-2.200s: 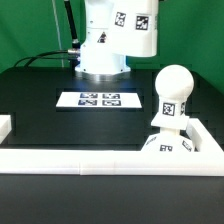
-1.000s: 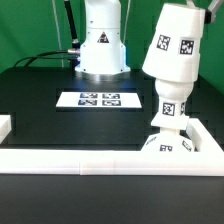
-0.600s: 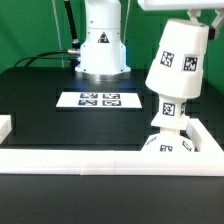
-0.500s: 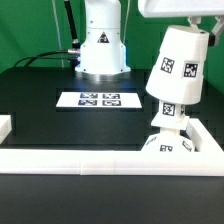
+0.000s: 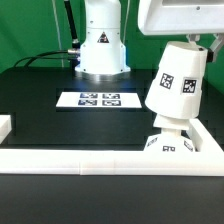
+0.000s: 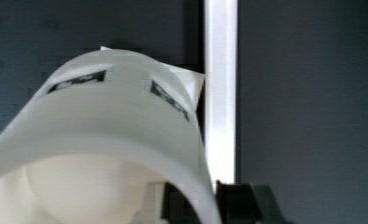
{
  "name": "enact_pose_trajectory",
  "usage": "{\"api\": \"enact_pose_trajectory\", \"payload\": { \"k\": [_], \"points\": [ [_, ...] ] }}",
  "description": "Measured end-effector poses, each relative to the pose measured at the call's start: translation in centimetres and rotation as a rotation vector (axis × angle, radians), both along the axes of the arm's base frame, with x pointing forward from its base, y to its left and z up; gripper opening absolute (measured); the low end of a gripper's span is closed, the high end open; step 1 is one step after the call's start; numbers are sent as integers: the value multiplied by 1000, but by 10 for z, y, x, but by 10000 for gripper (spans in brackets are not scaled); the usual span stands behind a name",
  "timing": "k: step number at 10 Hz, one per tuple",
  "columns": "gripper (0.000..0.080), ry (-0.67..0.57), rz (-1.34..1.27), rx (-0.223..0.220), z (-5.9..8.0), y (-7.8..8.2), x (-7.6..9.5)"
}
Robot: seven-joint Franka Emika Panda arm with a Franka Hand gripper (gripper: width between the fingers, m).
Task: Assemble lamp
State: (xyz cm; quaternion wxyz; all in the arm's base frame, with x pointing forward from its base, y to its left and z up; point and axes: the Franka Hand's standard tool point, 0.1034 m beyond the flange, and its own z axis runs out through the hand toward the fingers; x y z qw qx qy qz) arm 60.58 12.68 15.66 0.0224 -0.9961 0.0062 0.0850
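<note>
The white cone shade point(image 5: 176, 84), with black-and-white tags, hangs tilted over the ball-shaped bulb. It hides the ball, and only the bulb's lower stem point(image 5: 168, 124) shows under it. The stem stands on the rounded base point(image 5: 166, 147) at the exterior view's right. My gripper point(image 5: 203, 42) is shut on the shade's upper rim, with the hand above it. In the wrist view the shade point(image 6: 110, 130) fills the lower left of the picture. Its wall sits pinched in my gripper point(image 6: 213, 200), between the dark fingers point(image 6: 252, 204).
The marker board point(image 5: 100, 99) lies flat in the middle of the black table. A long white rail point(image 5: 90, 160) runs along the front, with short ends at both sides. It also shows in the wrist view point(image 6: 218, 60). The arm's white pedestal point(image 5: 100, 45) stands at the back.
The shade came in from above at the exterior view's right and went down over the bulb. The ball that showed earlier is now covered.
</note>
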Motion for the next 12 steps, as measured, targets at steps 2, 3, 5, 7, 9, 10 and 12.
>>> {"api": "enact_pose_trajectory", "payload": {
  "k": [2, 3, 5, 7, 9, 10, 12],
  "points": [
    [46, 2, -1, 0, -1, -1, -1],
    [121, 2, -1, 0, -1, -1, -1],
    [307, 2, -2, 0, 0, -1, -1],
    [617, 5, -4, -1, 0, -1, -2],
    [684, 13, -12, -2, 3, -3, -9],
    [695, 21, -51, -9, 5, -3, -17],
    [698, 31, -77, -15, 6, -3, -26]
  ]
}}
